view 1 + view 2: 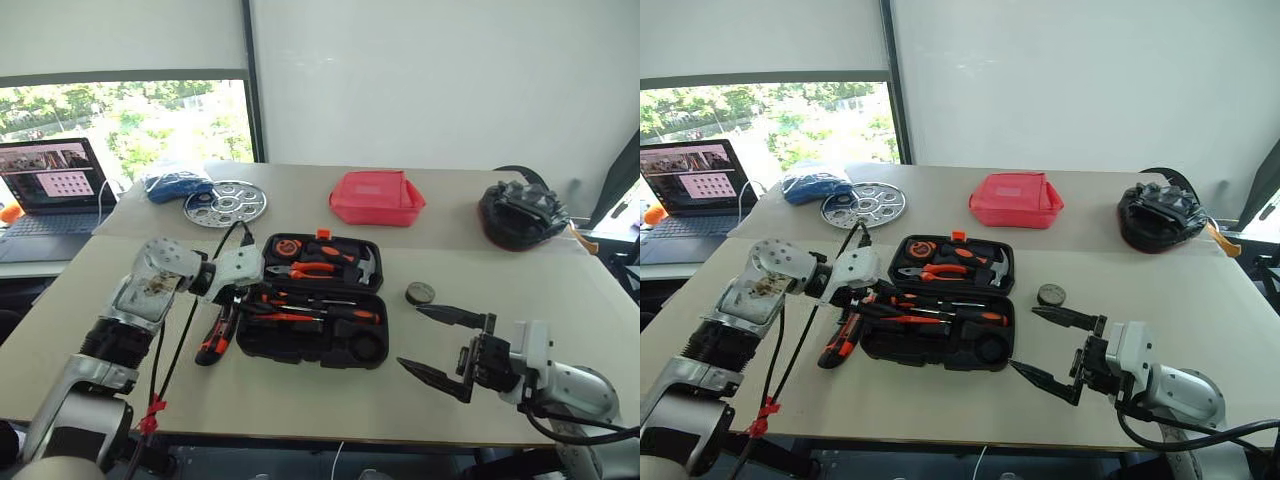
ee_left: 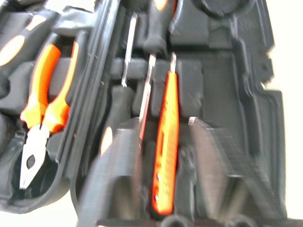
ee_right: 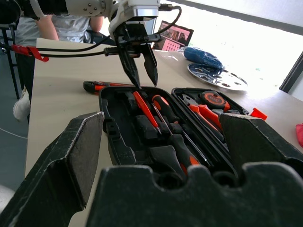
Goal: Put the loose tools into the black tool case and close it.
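The black tool case (image 1: 300,346) lies open at the table's middle. Two orange-and-black screwdrivers (image 1: 335,313) and the slim orange tester screwdriver (image 2: 166,137) rest in slots of its near half. My left gripper (image 3: 145,80) hangs just above the case's left end, pointing down over the tester, open a little and holding nothing. The orange-and-black utility knife (image 1: 214,341) lies on the table beside the case's left edge. The small black tape roll (image 1: 420,292) sits on the table right of the case. My right gripper (image 1: 410,337) hovers near that roll, wide open and empty.
The case's lid half holds orange pliers (image 1: 305,269), a hammer (image 1: 365,265) and a tape measure (image 1: 289,247). A red pouch (image 1: 377,197), a black bundle (image 1: 520,215), a metal disc (image 1: 225,203) and a blue bundle (image 1: 176,185) lie at the back. A laptop (image 1: 50,185) stands far left.
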You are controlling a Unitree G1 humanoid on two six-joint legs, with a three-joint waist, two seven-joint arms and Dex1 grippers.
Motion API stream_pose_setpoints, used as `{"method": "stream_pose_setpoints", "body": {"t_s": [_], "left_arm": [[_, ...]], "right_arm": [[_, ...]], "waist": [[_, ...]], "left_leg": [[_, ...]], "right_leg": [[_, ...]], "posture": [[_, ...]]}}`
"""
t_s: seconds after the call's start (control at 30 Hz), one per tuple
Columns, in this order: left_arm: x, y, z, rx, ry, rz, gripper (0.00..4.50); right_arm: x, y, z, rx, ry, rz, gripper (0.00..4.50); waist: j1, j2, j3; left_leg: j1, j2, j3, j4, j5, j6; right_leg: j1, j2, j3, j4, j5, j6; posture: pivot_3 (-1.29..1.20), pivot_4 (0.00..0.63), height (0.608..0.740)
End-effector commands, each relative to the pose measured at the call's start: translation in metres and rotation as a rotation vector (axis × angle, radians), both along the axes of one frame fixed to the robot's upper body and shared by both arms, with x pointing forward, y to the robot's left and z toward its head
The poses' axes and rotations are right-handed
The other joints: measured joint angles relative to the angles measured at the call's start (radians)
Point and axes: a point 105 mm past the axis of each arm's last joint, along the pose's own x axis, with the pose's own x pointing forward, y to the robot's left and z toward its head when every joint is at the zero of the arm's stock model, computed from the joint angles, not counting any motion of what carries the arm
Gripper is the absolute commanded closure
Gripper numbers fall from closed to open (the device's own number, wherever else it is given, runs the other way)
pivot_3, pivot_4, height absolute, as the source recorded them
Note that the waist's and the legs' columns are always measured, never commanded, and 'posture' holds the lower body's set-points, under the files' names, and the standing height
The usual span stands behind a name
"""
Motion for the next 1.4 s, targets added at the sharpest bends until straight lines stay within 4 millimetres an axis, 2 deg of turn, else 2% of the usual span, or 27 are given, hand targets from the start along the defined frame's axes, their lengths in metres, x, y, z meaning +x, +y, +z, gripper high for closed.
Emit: {"method": "stream_pose_setpoints", "body": {"t_s": [0.03,0.13,0.4,0.77,1.0,1.13,1.23,1.3,1.4], "left_arm": [[0.010,-0.001,0.003,-0.036,-0.030,0.061,4.45],[0.017,0.000,-0.004,-0.021,-0.041,0.093,4.49],[0.008,0.001,-0.024,0.035,0.003,0.062,4.49],[-0.007,-0.002,-0.043,0.065,0.054,0.033,4.49],[-0.001,0.005,-0.051,0.095,0.065,0.131,4.49],[-0.005,-0.002,-0.048,0.043,0.074,0.105,4.49],[-0.020,-0.009,-0.034,-0.032,0.086,-0.003,4.49],[-0.023,-0.008,-0.025,-0.075,0.099,-0.013,4.49],[-0.011,-0.005,-0.011,-0.151,0.055,0.053,4.49]], "right_arm": [[-0.002,0.001,0.006,0.002,-0.043,0.010,0.00],[-0.002,0.002,0.006,0.002,-0.044,0.010,0.00],[-0.002,0.000,0.005,0.006,-0.042,-0.003,0.00],[-0.003,0.001,0.004,0.010,-0.040,-0.008,0.00],[-0.002,0.003,0.004,0.016,-0.038,-0.006,0.00],[-0.002,0.004,0.005,0.016,-0.038,-0.002,0.00],[-0.002,0.004,0.005,0.015,-0.036,0.000,0.00],[-0.002,0.004,0.005,0.014,-0.034,0.000,0.00],[-0.002,0.003,0.004,0.012,-0.031,0.002,0.00]], "waist": [[0.000,0.000,0.000],[-0.001,0.000,0.000],[0.000,0.000,0.000],[0.000,0.000,0.000],[-0.001,0.001,-0.001],[-0.003,0.001,-0.001],[-0.005,0.001,-0.001],[-0.003,0.001,-0.001],[0.002,0.001,-0.001]], "left_leg": [[0.000,0.000,0.000,0.000,0.000,0.000],[0.000,0.000,0.000,0.000,0.000,0.000],[0.000,0.000,0.000,0.000,0.000,0.000],[0.001,0.000,0.000,0.000,0.000,0.000],[0.002,0.000,0.000,0.000,0.000,0.000],[0.004,0.000,0.000,0.000,0.000,0.001],[0.004,0.000,0.000,0.000,0.001,0.001],[0.002,0.000,0.000,0.000,0.001,0.001],[0.001,0.000,0.000,0.000,0.001,0.001]], "right_leg": [[0.000,0.000,0.000,0.000,0.000,0.000],[0.000,0.000,0.000,0.000,0.000,0.000],[0.000,0.000,0.000,0.000,0.000,0.000],[0.001,0.000,0.000,0.000,0.000,0.000],[0.002,0.000,0.000,0.001,0.000,0.000],[0.003,0.000,0.000,0.001,0.000,0.000],[0.003,0.000,0.000,0.002,0.000,0.000],[0.002,0.000,0.000,0.001,0.000,0.000],[0.000,0.000,0.000,0.001,0.000,0.000]], "posture": [[0.00,0.150,0.740],[0.00,0.150,0.740],[0.00,0.150,0.740],[0.00,0.150,0.740],[0.00,0.150,0.740],[0.00,0.150,0.740],[0.00,0.150,0.740],[0.00,0.150,0.740],[0.00,0.150,0.740]]}}
